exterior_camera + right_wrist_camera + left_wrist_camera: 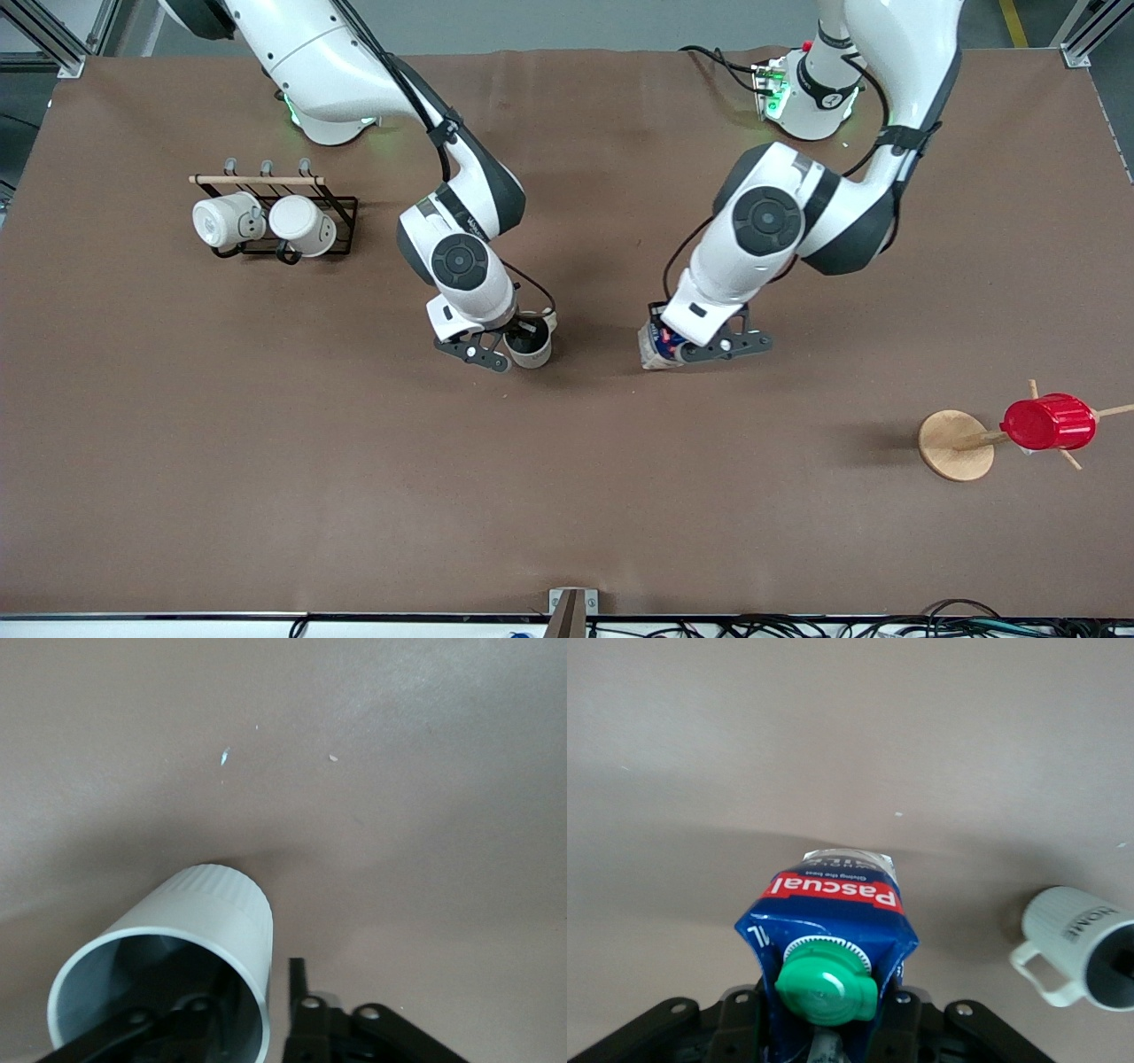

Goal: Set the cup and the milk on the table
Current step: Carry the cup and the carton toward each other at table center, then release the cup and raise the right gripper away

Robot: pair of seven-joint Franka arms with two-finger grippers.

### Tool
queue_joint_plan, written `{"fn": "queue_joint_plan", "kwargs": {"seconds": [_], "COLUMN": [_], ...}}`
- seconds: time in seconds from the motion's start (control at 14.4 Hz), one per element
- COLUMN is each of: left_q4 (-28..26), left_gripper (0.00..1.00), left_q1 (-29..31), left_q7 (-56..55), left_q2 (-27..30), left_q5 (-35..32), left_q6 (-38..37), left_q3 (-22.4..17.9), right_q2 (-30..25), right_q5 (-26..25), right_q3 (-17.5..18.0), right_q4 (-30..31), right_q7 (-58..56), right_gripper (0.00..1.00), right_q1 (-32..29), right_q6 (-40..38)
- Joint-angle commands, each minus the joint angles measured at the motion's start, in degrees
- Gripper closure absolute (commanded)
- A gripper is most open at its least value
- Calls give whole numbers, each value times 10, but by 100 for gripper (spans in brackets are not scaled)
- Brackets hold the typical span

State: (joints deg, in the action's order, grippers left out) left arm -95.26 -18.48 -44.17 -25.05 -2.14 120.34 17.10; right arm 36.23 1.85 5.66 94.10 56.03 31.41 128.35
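Note:
The cream cup point(532, 344) stands on the brown table point(567, 496) near its middle, dark inside showing. My right gripper point(514, 347) is at its rim. In the right wrist view one finger is inside the cup point(199, 921) and the other finger point(299, 979) is outside, a small gap from the wall, so the gripper point(257, 992) is open. My left gripper point(675, 348) is shut on the blue milk carton point(660, 346), which tilts with its whitish base above the table. In the left wrist view the green-capped milk point(833, 921) sits between the gripper's point(826, 1028) fingers, and the cup point(1067, 939) shows beside it.
A black wire rack point(341, 221) with two white mugs stands toward the right arm's end. A red ribbed cup point(1048, 422) hangs on a wooden peg stand point(952, 446) toward the left arm's end, nearer to the front camera.

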Motion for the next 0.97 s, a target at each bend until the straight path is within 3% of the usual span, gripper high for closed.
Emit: {"fn": "queue_joint_plan", "kwargs": {"seconds": [0.0, 0.28, 0.55, 0.83, 0.9], "left_q4": [70, 95, 117, 117, 116], "left_gripper": [100, 100, 100, 99, 97], "left_q1": [-34, -75, -108, -110, -110], "left_q7": [-47, -87, -130, -129, -127], "left_q2": [-29, -62, -91, -101, -102], "left_q5": [-1, -34, -50, -51, -54], "left_q6": [-20, -20, -20, -18, -18], "left_q3": [-1, -2, -4, -4, -4], "right_q2": [-25, -107, -192, -265, -278], "right_q5": [-7, -9, -9, -8, -9], "right_q3": [-4, -7, -6, -6, -7], "right_q4": [-8, -7, -8, -8, -8], "right_q7": [8, -25, -122, -267, -279], "right_gripper": [39, 18, 14, 13, 6], "right_q1": [-3, -50, -153, -259, -273], "right_q6": [-11, -67, -162, -175, -181]}}
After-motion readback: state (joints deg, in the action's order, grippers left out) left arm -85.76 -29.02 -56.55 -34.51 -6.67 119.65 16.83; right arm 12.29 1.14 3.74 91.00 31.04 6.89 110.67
